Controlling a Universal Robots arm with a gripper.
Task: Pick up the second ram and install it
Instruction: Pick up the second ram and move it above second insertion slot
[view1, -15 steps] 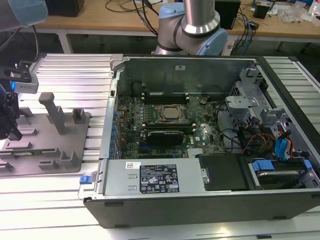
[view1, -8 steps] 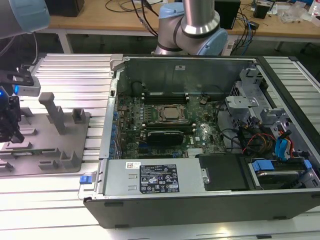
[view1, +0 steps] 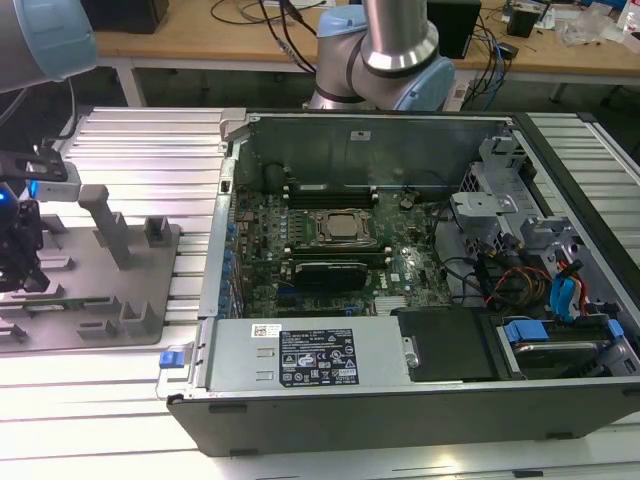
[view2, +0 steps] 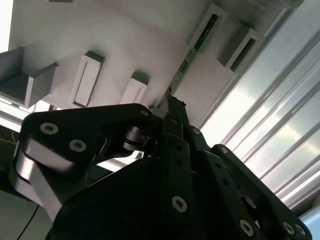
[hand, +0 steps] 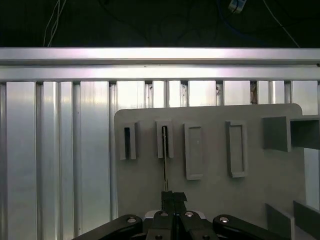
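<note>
The second ram (hand: 164, 162) is a thin green stick standing on edge in a slotted block of the grey holder plate (hand: 215, 195). In the second wrist view the second ram (view2: 189, 62) runs from that slot down into my black fingertips. My gripper (hand: 173, 197) is shut on the stick's near end, with the jaws pressed close together. In the exterior view my gripper (view1: 20, 278) sits low over the holder plate (view1: 130, 290) at the exterior view's far left, well away from the motherboard (view1: 330, 235).
An open computer case (view1: 380, 140) lies in the middle, with the processor socket (view1: 335, 227) and memory slots either side of it. Upright pegs (view1: 105, 225) stand on the holder plate beside my gripper. Ribbed aluminium table (view1: 150, 150) surrounds everything; another arm's base (view1: 385, 70) stands behind the case.
</note>
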